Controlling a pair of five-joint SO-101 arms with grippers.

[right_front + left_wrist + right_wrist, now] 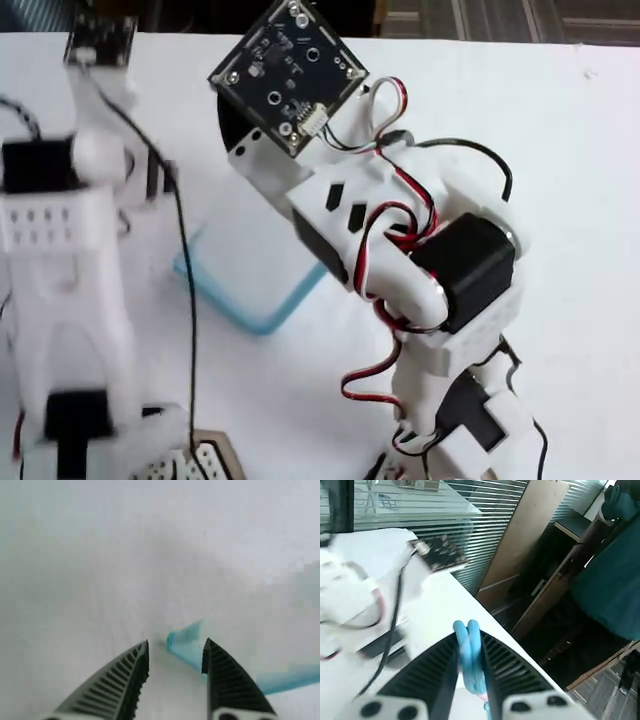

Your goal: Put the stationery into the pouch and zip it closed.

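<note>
Pouch [262, 312] corner under spread left jaws, right jaws clamping blue item [470, 655]

Bright, even daylight washes the white surface [570, 150] nearly featureless, with glare and only faint, soft shadows; window blinds [445, 510] glow brightly beyond its edge.

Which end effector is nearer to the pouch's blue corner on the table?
Left. The left end effector is open, low over the table, with the pouch corner just ahead of it. The right end effector is raised, facing the room, shut on a blue item.
</note>
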